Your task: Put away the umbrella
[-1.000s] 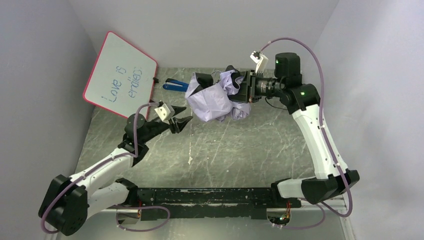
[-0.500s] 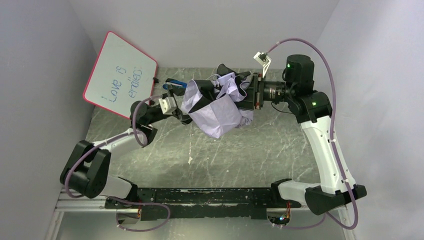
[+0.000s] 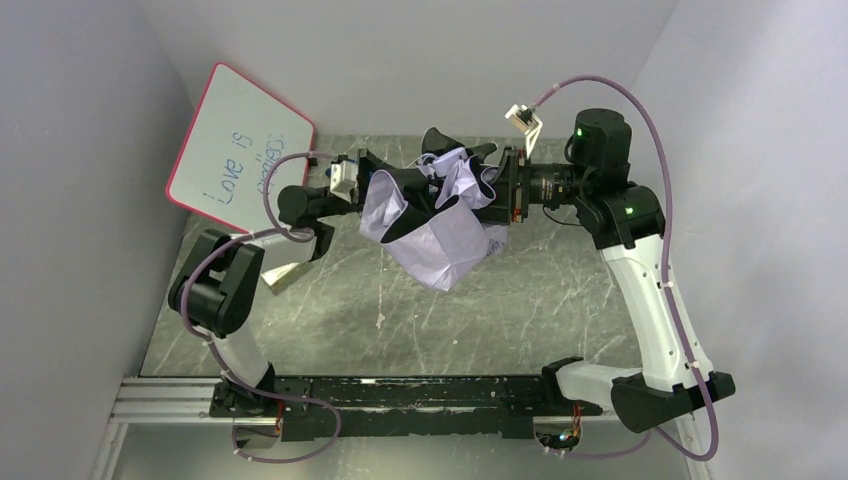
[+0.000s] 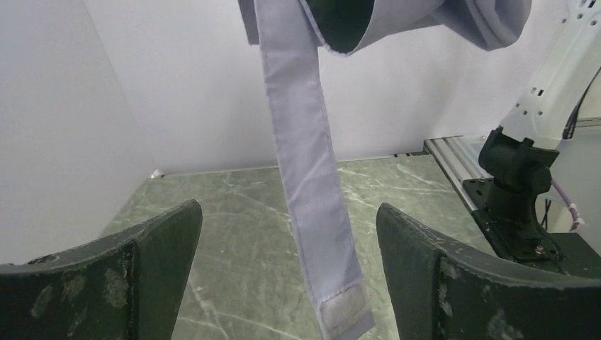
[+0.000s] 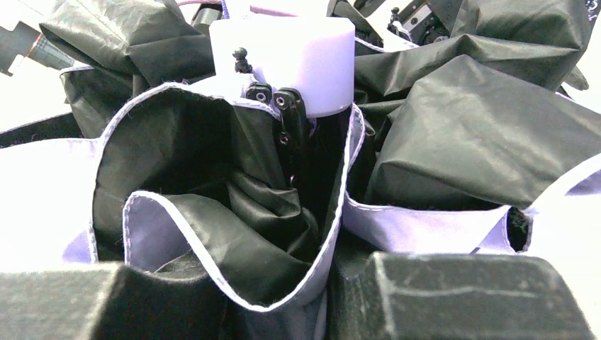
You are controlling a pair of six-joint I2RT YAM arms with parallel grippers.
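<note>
Top external view: the umbrella (image 3: 440, 215) is held off the table (image 3: 400, 310), near the back and between the two grippers. It is half collapsed, a crumpled bundle of thin, limp fabric, pale lilac outside and black inside. One lilac fold hangs down to a point. The long axis appears to lie roughly level and crosswise, in line with the right gripper (image 3: 497, 190), which is clamped on the bundle's right end. The shaft itself is buried in fabric, so its direction cannot be fixed exactly.

From the right wrist, a smooth lilac cylinder (image 5: 298, 57) is seen straight ahead with small black rib joints against it, and glossy black folds edged in lilac are bunched between the dark fingers (image 5: 453, 297). The cylinder ends just below the top of the picture.

From the left wrist, a flat lilac closing strap (image 4: 312, 184) hangs down with a fuzzy patch at its tip — it is framed by the fingers of the left gripper (image 3: 378, 180), which are spread wide and touch nothing.

The table is green, marbled stone. A red-rimmed whiteboard (image 3: 240, 150) is propped at the back left, its handwriting partly hidden.
</note>
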